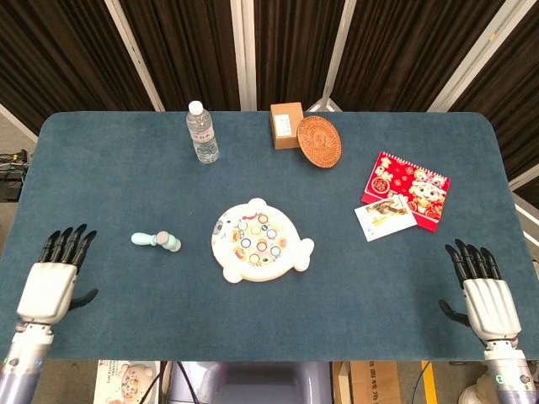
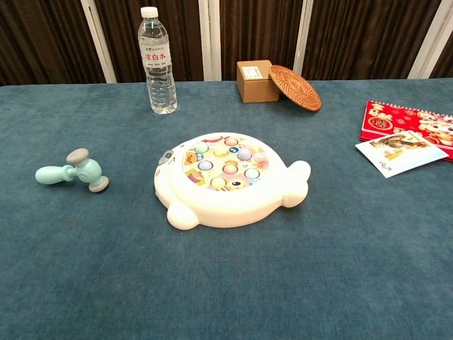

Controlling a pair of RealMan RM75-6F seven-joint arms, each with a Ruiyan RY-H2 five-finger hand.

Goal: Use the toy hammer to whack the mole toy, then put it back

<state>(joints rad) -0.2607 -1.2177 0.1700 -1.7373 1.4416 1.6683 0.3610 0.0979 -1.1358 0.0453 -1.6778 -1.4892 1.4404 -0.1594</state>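
Both hands sit at the near table edge holding nothing: left hand point(image 1: 50, 282) at the near-left corner, fingers spread and pointing away, well apart from the toy hammer point(image 1: 157, 241); right hand point(image 1: 484, 290) at the near-right corner, likewise released with fingers apart. Neither appears in the chest view. Hammer lies on its side on the blue table point(image 1: 101, 160), left of the mole toy point(image 1: 259, 241), handle pointing left, head toward the toy, near it but not touching. Judgement: hammer is set down and free of any grasp, so the task reads as at or near its end; nothing confirms whether whacking is done. If a pickup is called for, the left hand is the natural choice: approach from the handle end, close around the handle rather than the head, and keep the head clear of the toy's rim while lifting. Handle is round and may roll under a poor first touch. Room: open cloth all round the hammer and between it and the left hand; near strip in front of the toy is bare. Farther right, a red booklet point(image 1: 408, 188) with a card point(image 1: 385, 219) overlapping its near corner. Far edge: water bottle point(image 1: 201, 132), cardboard box point(image 1: 286, 124), woven coaster point(image 1: 319, 140) leaning against it; the upright bottle could tip on a high swing.
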